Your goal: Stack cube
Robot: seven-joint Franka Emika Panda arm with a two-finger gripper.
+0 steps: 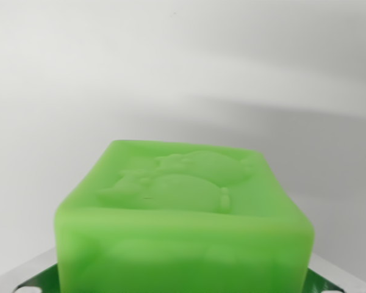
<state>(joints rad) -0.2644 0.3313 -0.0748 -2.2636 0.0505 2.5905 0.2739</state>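
A green cube (183,207) fills the lower middle of the wrist view, very close to the camera. Its upper face bears a raised animal figure. My gripper (183,284) sits at the bottom edge of the picture. One grey finger (30,278) shows at the cube's left side and the other finger (338,278) at its right side, both pressed against it and tinted by green reflections. The cube's underside and whatever lies beneath it are hidden. No second cube is in sight.
Behind the cube there is only a plain white surface (171,67), crossed by a soft grey shadow band (305,116) on the wrist view's right.
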